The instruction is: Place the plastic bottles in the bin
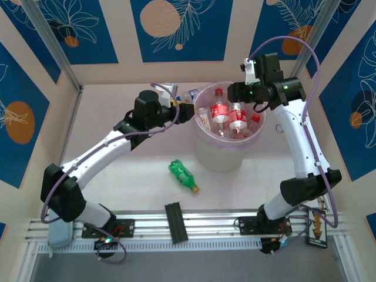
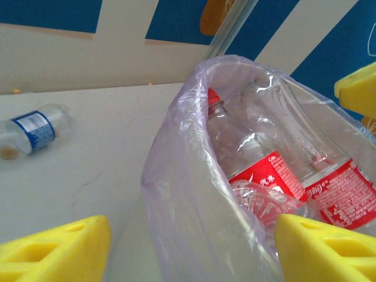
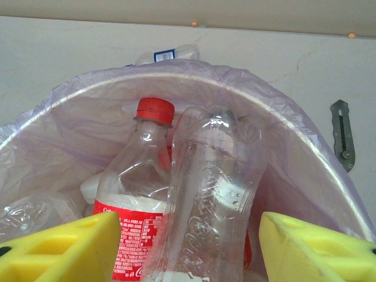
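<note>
I have both hands wide open and empty: left hand (image 1: pixel 187 111) at the bin's (image 1: pixel 217 155) 9 o'clock rim, right hand (image 1: pixel 237 94) over it. The green bottle (image 1: pixel 182 174) lies on the worktop (image 1: pixel 117 176) at the bin's 7 o'clock, cap toward 5, nearer my left.

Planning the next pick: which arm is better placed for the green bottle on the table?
Probably left: green bottle lies left of the bin, nearer the left gripper; right gripper hangs over the bin.

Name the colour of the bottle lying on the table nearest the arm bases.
Green bottle, yellow cap; top external view.
</note>
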